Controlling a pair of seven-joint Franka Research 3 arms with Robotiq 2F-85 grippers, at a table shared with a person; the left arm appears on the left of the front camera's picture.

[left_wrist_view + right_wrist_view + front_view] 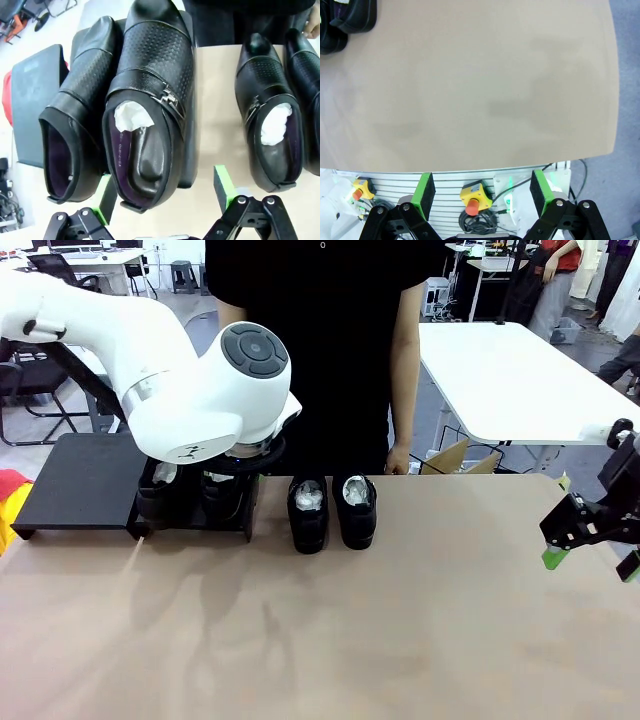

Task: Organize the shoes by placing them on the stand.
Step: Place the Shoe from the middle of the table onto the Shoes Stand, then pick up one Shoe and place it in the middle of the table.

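Note:
On the right platform of the black stand two black shoes lie side by side, a paper-stuffed one and another to its left. My left gripper hangs open right over the stuffed shoe's heel, green pads apart on either side of it, gripping nothing. In the front view my left arm covers those shoes. Two more paper-stuffed shoes stand on the table just right of the stand. At the table's right edge my right gripper is open with nothing in it.
The stand's left platform is bare. A person stands at the far side, one hand hanging by the table edge near a cardboard box. A yellow stop button sits below the near table edge.

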